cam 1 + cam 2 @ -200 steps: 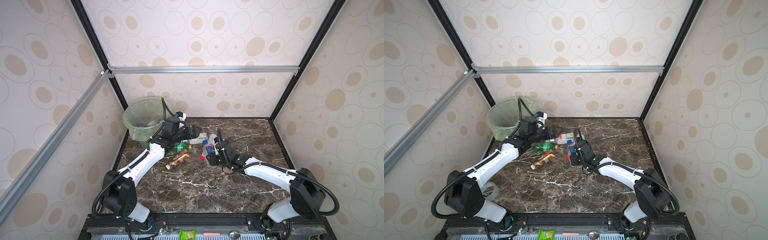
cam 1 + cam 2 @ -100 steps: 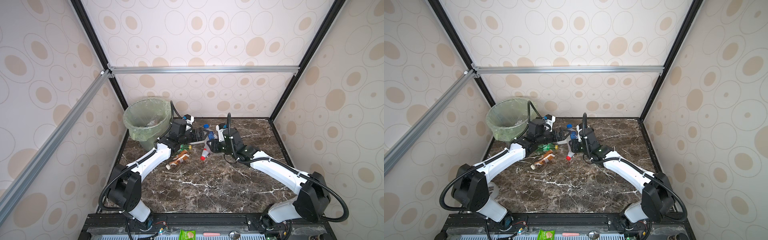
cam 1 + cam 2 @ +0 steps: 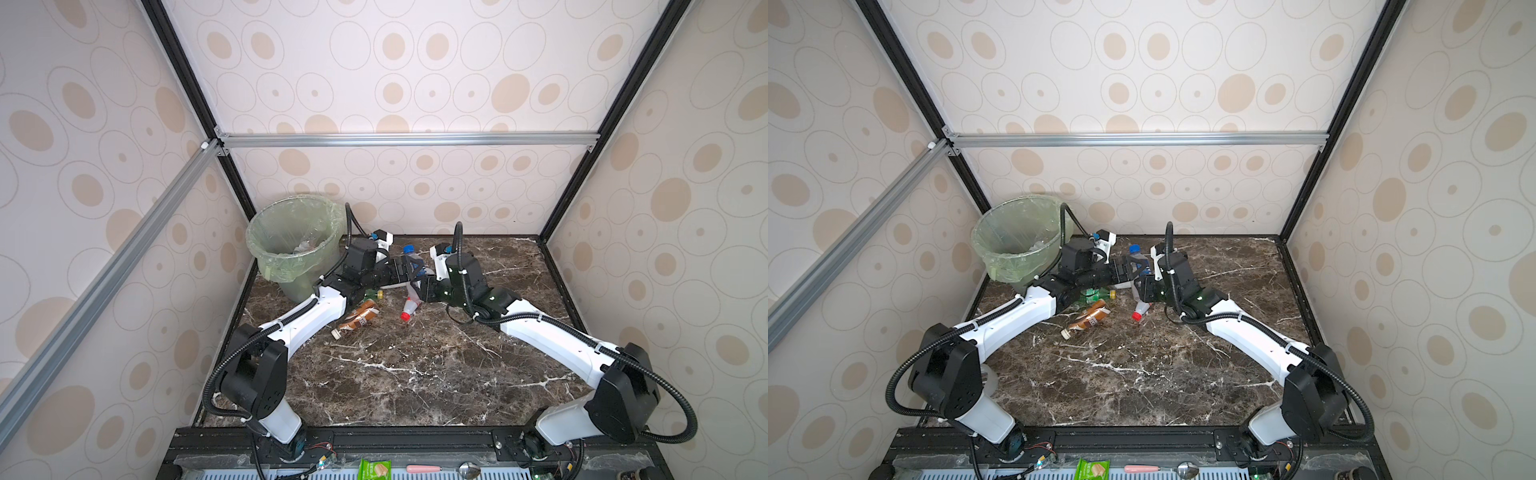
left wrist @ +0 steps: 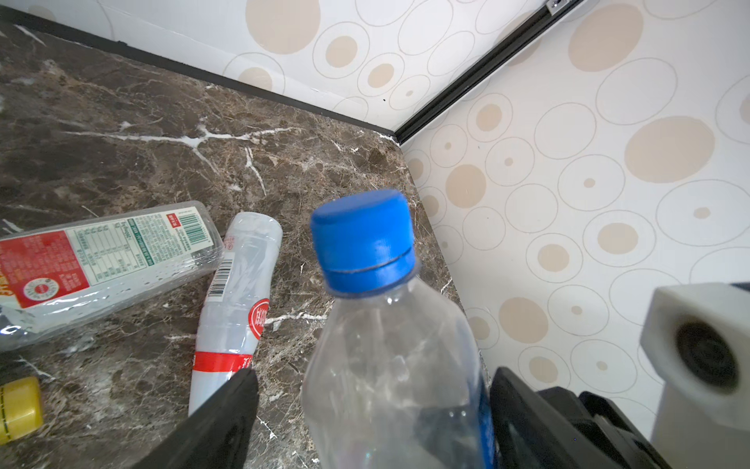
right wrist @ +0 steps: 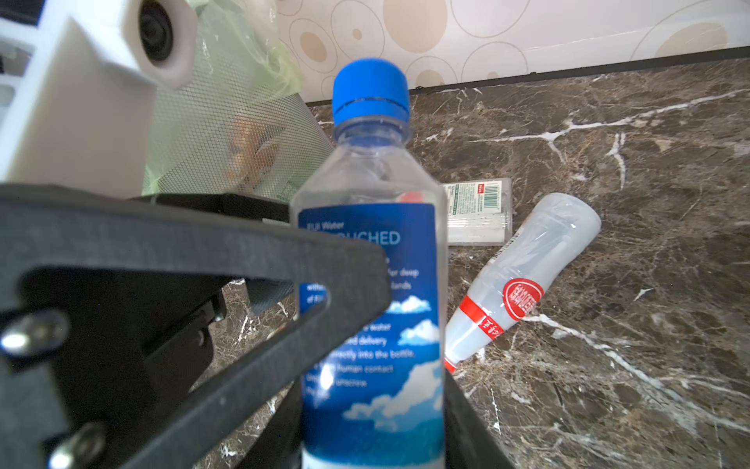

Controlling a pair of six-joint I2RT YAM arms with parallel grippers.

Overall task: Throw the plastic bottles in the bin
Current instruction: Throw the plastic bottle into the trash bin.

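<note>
A clear bottle with a blue cap and blue label (image 5: 369,284) stands upright above the table, with my right gripper (image 5: 375,426) shut on its lower body. My left gripper (image 4: 373,377) is open around the same bottle (image 4: 389,365): one finger is apart from it and the other is at its side. Both grippers meet right of the bin (image 3: 286,270), which holds some clear bottles. On the table lie a white bottle with a red cap (image 3: 411,305), a flat red-white label bottle (image 4: 101,260), a brown-label bottle (image 3: 359,318) and a green bottle (image 3: 372,295).
The bin (image 3: 1017,266) stands in the back left corner against the patterned walls. The back wall runs close behind the grippers. Each wrist's white camera housing (image 4: 698,357) shows in the other wrist view. A green packet (image 3: 374,469) and a spoon lie on the front rail.
My right gripper has lifted the blue-label bottle off the table and carried it back. My left gripper has swung from the bin side to the bottle, and its jaws have narrowed around it.
</note>
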